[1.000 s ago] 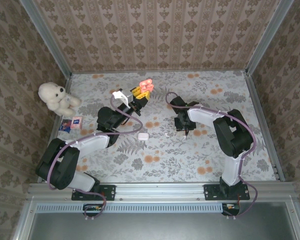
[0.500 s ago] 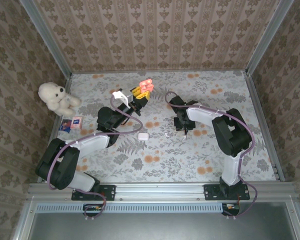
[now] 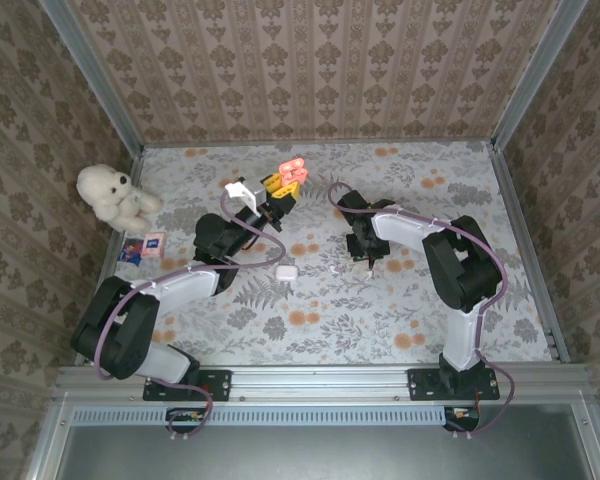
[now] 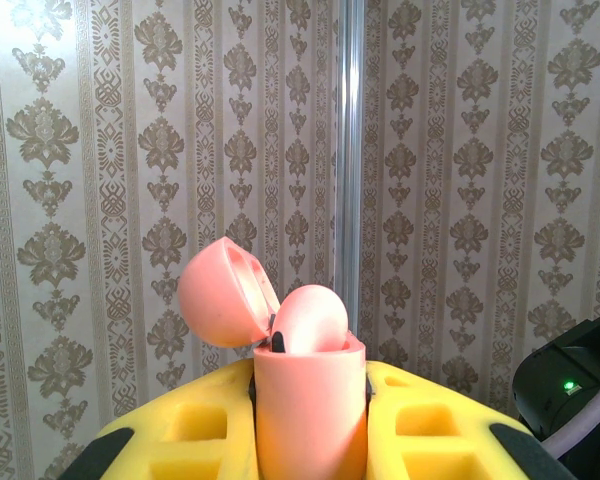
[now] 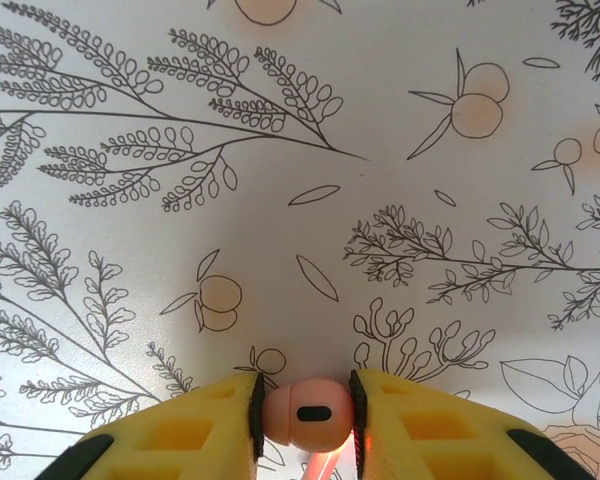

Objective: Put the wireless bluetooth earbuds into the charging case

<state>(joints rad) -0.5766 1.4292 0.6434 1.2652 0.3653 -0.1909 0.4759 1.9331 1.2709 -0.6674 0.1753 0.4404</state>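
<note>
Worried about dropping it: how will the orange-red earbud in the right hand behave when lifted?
Smooth and rounded, the earbud may squirt from the right hand. Tiny, so probably very light. If dropped, it would likely roll on the flat table.

Earbud (image 5: 310,412) underside beyond bottom edge

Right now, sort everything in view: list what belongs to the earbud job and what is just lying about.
Job:
- open orange-red case, held by left gripper
- bud already seated in it
- orange-red earbud, pinched by right gripper
- white case on the table

Lying about:
- white teddy bear
- small cards
</note>
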